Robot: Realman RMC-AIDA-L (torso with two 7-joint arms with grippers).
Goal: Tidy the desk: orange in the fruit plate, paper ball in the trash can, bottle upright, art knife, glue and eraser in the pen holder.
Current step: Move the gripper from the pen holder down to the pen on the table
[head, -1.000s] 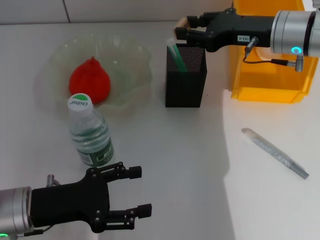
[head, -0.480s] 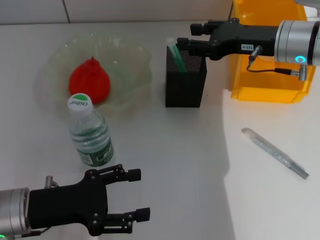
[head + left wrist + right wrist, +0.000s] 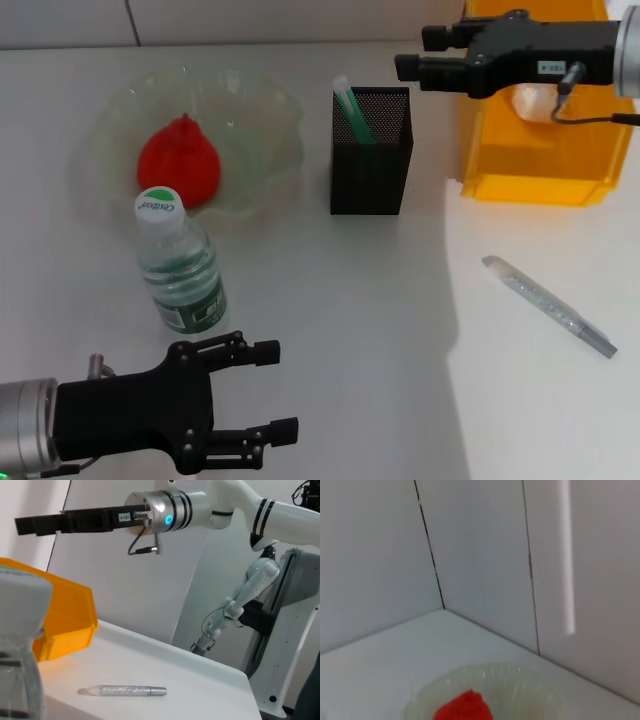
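At the far left of the head view you see the left pincer [image 3: 262, 390] low over the desk [image 3: 330, 300], its fingers spread wide and holding nothing. Just beyond it stands the bottle [image 3: 178, 262], upright, white cap on top; in the left wrist view the bottle [image 3: 20, 650] fills the near edge. Behind the bottle lies the clear fruit plate [image 3: 270, 120], with the red-orange fruit [image 3: 178, 160] resting inside it; the right wrist view shows the same fruit [image 3: 465, 709] in the plate [image 3: 520, 685]. Toward the centre you find the black mesh pen holder [image 3: 371, 150], upright, with a green-and-white stick-shaped item [image 3: 352, 105] leaning in its left corner. To the right of the holder, the right pincer [image 3: 412, 52] hangs above the desk, near the rim of the yellow trash can [image 3: 530, 165]; its fingers are partly open. A pale crumpled paper ball [image 3: 535, 100] lies inside the can. Nearer you, on the right, the silvery art knife [image 3: 550, 305] lies flat on the desk, well apart from the holder; the left wrist view shows the knife [image 3: 122, 691] too.
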